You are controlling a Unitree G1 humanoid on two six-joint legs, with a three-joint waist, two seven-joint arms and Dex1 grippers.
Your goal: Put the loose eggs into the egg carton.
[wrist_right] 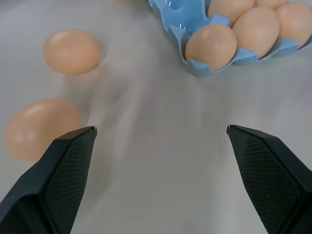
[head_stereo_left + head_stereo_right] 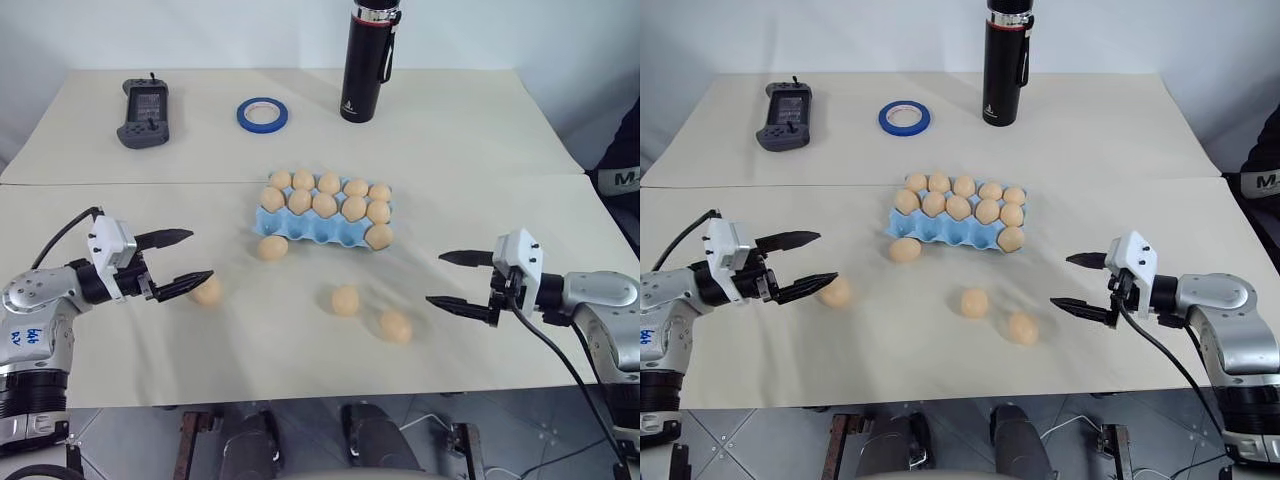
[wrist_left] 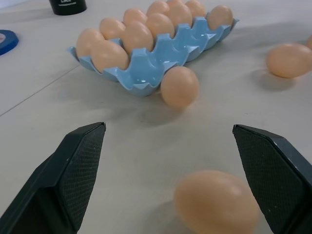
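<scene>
The light-blue egg carton [image 2: 300, 229] sits mid-table. Its two far rows are full of tan eggs, one egg sits at the right end of the near row, and the other near cups are bare. Several loose eggs lie on the table: one [image 2: 272, 247] touches the carton's front left corner, one [image 2: 207, 291] lies just beyond my left gripper's [image 2: 200, 256] fingertips, and two [image 2: 345, 300] [image 2: 396, 326] rest in front of the carton. My left gripper is open and empty. Right of the last egg, my right gripper [image 2: 434, 278] hovers open and empty too.
A black bottle [image 2: 368, 60], a blue tape roll [image 2: 262, 114] and a dark handheld controller [image 2: 145, 110] stand on the far table. A seam [image 2: 150, 183] joins the two tables. The near table edge [image 2: 300, 398] runs just below both arms.
</scene>
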